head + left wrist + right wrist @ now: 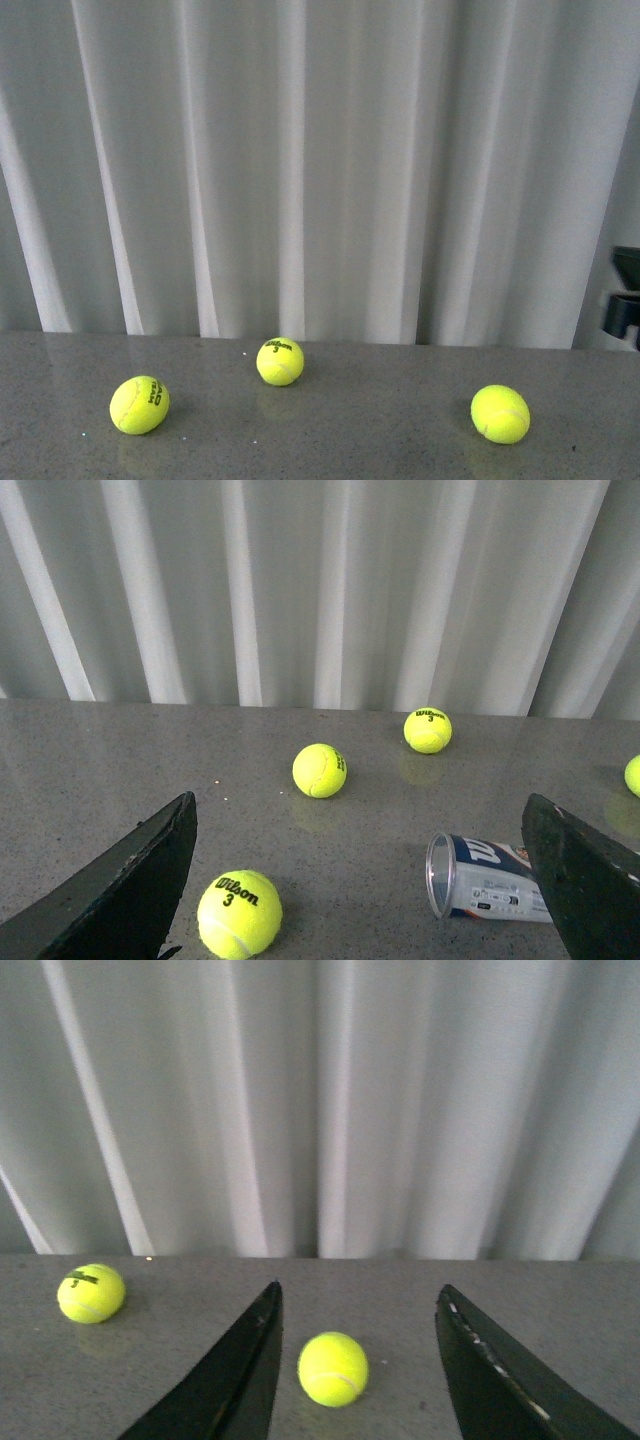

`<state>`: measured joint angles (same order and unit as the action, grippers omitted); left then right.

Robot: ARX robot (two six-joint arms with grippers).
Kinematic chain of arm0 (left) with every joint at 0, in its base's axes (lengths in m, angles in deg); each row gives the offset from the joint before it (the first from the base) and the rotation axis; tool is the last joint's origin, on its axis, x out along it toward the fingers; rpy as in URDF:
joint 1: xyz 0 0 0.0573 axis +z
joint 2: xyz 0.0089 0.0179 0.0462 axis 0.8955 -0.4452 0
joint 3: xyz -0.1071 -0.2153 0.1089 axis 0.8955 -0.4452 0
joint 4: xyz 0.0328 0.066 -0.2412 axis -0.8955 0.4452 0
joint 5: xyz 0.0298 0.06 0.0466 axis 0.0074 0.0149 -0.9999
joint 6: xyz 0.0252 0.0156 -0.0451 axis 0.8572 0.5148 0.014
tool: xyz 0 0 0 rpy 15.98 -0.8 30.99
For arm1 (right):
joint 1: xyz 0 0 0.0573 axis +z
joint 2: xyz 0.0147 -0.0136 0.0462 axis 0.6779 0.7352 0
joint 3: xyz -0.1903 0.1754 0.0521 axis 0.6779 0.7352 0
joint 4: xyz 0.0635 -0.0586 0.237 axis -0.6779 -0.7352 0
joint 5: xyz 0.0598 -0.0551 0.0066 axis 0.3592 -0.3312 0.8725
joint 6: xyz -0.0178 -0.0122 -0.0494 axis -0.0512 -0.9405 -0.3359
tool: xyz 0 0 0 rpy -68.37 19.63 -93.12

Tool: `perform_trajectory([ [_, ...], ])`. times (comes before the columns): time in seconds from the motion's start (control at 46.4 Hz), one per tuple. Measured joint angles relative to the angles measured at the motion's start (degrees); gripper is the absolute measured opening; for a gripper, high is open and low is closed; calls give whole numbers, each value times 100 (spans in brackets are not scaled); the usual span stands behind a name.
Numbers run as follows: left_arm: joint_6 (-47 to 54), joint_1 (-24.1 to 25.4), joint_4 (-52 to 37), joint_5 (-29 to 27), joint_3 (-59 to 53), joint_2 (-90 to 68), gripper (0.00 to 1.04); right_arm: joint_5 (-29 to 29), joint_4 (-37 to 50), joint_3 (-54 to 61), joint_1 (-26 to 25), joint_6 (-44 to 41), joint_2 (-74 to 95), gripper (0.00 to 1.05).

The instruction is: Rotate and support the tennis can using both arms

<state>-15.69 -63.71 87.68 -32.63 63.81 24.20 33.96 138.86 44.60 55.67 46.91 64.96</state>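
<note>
Left hand (357,802): hanging wide open over desk (100,760), gripping nothing.
Right hand (360,1288): gaping open as well, holding nothing.
Tennis can (490,880): lying on its side on desk, neither hand touching it.
Progress: looking like nothing is done yet; grasping, rotating and two-arm supporting all remaining.

I count four fuzzy yellow-green tennis balls (239,913) (320,770) (428,730) (634,775). There is one clear plastic tennis can (482,876) with a blue-and-white label. There are two black grippers, the left gripper (358,802) and the right gripper (360,1288), each with two pointed fingers (230,1380). One grey speckled table (100,760). One white folded curtain (300,580).
</note>
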Motion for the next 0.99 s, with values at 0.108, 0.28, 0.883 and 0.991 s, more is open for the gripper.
perform_trajectory([
  [0.108,0,0,0,4,0,0,98,144,13,470,-232,-28,-382,27],
  [0.28,0,0,0,2,-2,0,98,505,-103,1106,-485,-66,-1147,3],
  [0.883,0,0,0,2,0,0,98,1255,-1200,2218,-1285,-66,-3316,3],
  [0.991,0,0,0,2,0,0,98,1252,-1720,2253,-1285,-66,-3904,3],
])
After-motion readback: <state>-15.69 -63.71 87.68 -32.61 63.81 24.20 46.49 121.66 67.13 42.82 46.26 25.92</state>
